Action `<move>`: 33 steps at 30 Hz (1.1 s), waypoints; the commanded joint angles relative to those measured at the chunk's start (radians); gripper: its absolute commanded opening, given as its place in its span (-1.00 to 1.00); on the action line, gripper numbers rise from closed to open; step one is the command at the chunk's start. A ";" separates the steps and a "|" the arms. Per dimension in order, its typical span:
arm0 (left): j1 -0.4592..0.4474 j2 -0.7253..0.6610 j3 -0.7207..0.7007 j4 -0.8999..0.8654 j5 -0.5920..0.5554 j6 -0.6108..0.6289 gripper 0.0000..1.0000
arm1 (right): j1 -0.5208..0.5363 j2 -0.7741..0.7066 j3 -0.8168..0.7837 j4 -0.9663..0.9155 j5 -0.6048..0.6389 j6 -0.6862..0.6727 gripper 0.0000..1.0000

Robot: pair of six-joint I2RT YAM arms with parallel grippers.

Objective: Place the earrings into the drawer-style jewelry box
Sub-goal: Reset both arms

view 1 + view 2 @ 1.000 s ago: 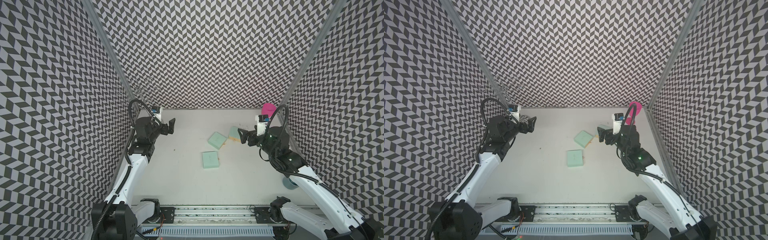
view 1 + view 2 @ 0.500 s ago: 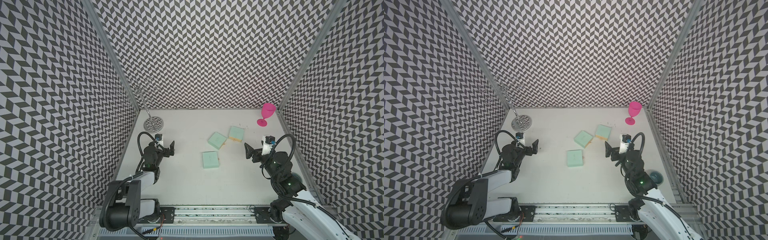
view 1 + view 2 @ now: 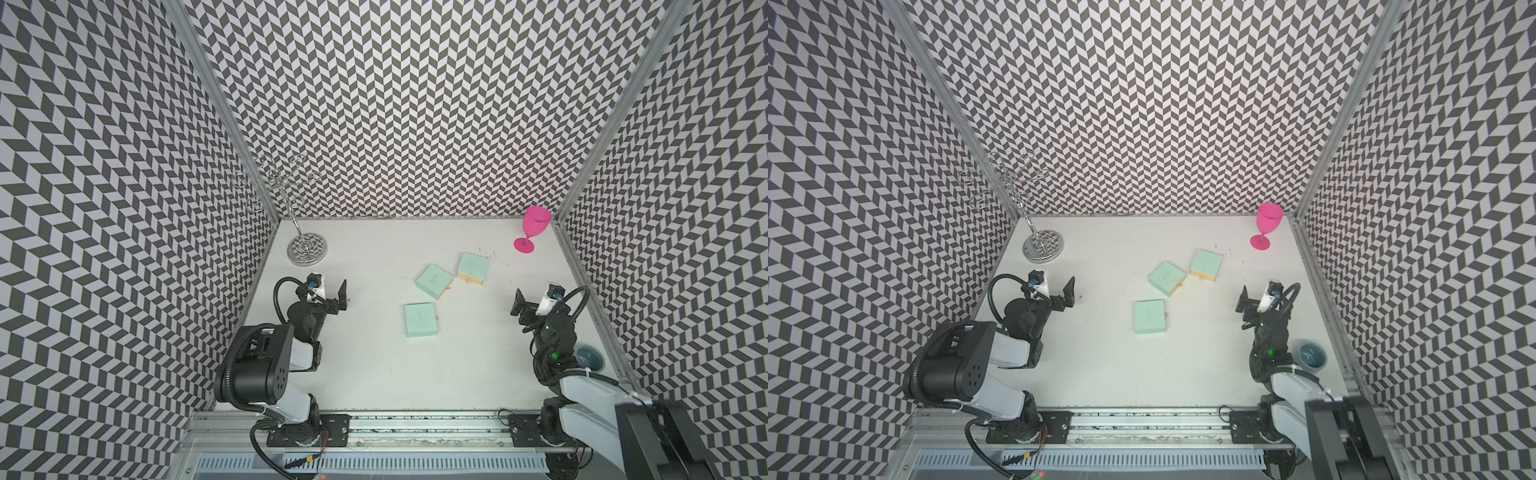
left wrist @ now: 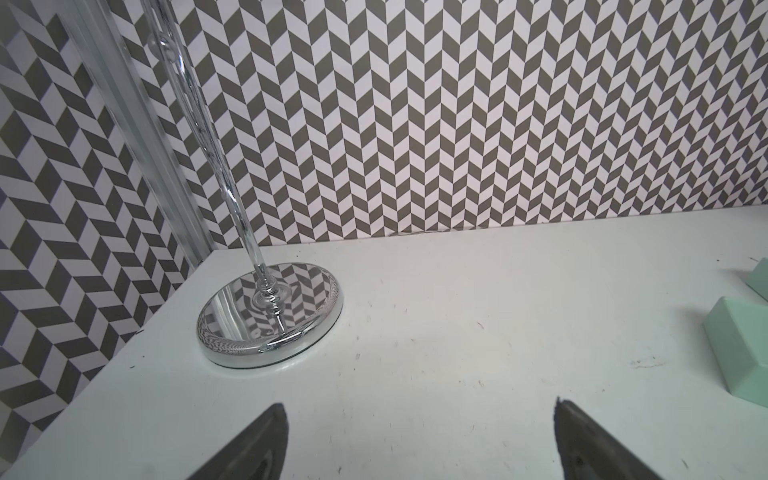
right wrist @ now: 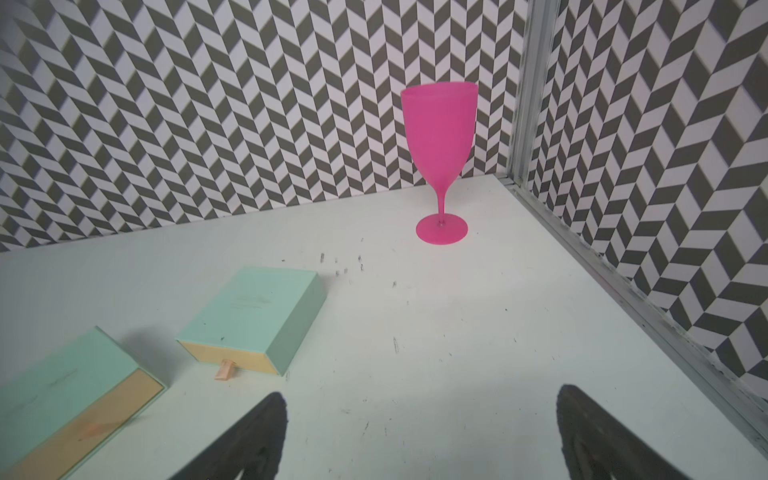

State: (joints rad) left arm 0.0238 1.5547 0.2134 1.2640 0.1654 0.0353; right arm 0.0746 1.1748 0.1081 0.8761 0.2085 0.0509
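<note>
Three mint-green drawer-style jewelry boxes lie mid-table in both top views: one at the back [image 3: 473,268] [image 3: 1205,264], one beside it [image 3: 433,281] [image 3: 1167,277], one nearer the front [image 3: 420,319] [image 3: 1149,316]. The right wrist view shows the back box [image 5: 257,307] with its tan drawer front and pull tab pushed in. Several tiny thin pieces, the earrings [image 5: 345,272], lie scattered on the table just behind it. My left gripper [image 3: 340,297] [image 4: 419,409] and right gripper [image 3: 518,303] [image 5: 419,397] are open and empty, low over bare table on either side of the boxes.
A chrome wire stand [image 3: 306,248] [image 4: 270,320] stands in the back left corner. A pink goblet [image 3: 534,228] [image 5: 439,141] stands in the back right corner. A blue-grey bowl [image 3: 589,356] sits by the right wall beside my right arm. Patterned walls close in three sides.
Both arms have pulled back from the rear of the table toward the front and come down low. Both grippers stayed open and empty. The boxes have not moved.
</note>
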 commanded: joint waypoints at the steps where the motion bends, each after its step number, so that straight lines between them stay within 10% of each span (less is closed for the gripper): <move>1: 0.016 0.003 0.021 0.039 -0.023 -0.032 1.00 | -0.025 0.160 0.050 0.354 -0.111 -0.040 0.99; 7: 0.015 0.004 0.040 0.002 -0.027 -0.034 1.00 | -0.031 0.398 0.137 0.452 -0.190 -0.067 0.99; 33: -0.005 0.005 0.058 -0.035 -0.064 -0.020 1.00 | -0.044 0.378 0.150 0.398 -0.211 -0.067 0.99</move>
State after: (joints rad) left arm 0.0265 1.5558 0.2504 1.2385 0.1322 0.0254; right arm 0.0357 1.5558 0.2642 1.1839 0.0063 -0.0006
